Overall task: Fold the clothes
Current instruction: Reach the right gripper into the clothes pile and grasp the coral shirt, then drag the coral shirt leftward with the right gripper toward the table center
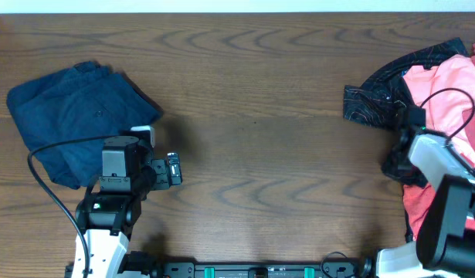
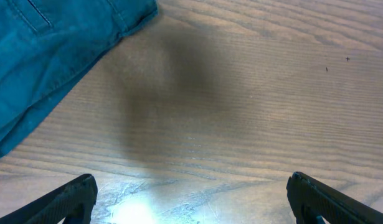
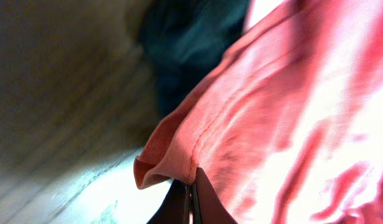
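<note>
A folded dark blue garment [image 1: 75, 116] lies at the table's left; its edge shows in the left wrist view [image 2: 48, 43]. My left gripper [image 1: 174, 168] is open and empty just right of it, well above bare wood [image 2: 191, 199]. A pink garment [image 1: 442, 93] lies in a heap at the right edge on top of a black patterned garment [image 1: 376, 96]. My right gripper [image 3: 192, 190] is shut on the hem of the pink garment [image 3: 272, 124]; in the overhead view the arm [image 1: 434, 158] covers the jaws.
Brown wooden table [image 1: 260, 116] spans the view. A black cable [image 1: 449, 104] loops over the pink garment. Another cable [image 1: 48, 181] runs along the left arm. The arm bases stand at the front edge.
</note>
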You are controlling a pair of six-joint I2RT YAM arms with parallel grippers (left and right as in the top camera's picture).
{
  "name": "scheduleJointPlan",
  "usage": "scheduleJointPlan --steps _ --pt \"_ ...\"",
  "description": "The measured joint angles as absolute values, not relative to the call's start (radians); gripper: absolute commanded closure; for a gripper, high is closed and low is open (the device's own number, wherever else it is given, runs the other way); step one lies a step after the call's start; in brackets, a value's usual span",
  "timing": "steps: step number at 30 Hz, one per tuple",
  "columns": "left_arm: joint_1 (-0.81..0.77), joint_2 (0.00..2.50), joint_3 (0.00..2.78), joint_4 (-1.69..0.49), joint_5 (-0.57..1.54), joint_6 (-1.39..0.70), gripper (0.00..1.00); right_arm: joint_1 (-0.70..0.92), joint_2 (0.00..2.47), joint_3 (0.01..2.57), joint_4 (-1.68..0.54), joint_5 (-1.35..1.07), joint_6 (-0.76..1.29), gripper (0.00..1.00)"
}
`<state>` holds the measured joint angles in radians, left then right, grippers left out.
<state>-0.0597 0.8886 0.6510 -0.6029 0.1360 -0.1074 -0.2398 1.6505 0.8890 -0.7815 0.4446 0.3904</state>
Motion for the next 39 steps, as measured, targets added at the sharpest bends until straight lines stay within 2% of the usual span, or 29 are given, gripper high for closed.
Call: scheduleJointPlan --steps 4,9,15,21,26,32,39 --pt "-0.06 0.889 0.651 -0.603 0.136 -0.107 0.02 -0.284 1.546 1.058 -0.912 0.398 0.39 0.99" --pt "-0.06 0.889 0.651 -0.603 0.136 -0.107 0.02 -0.311 1.389 1.255 -0.927 0.266 0.314 0.99" --pt "-0.06 0.889 0.651 -0.601 0.136 -0.107 0.02 -0.276 1.292 1.422 -0.931 -0.129 0.137 0.99" --pt "-0.06 0.889 0.651 -0.599 0.136 -0.107 0.02 -0.073 1.219 1.492 -0.918 -0.425 0.075 0.99" --pt "-0.06 0.889 0.651 -0.599 0.136 -0.107 0.02 0.178 1.229 1.492 -0.906 -0.521 0.062 0.99" --pt "-0.06 0.889 0.651 -0.597 0.136 -0.107 0.02 0.465 1.349 1.485 -0.699 -0.52 0.057 0.99" --pt "-0.06 0.889 0.651 -0.595 0.136 -0.107 0.02 0.657 1.575 1.483 -0.466 -0.395 0.083 0.99"
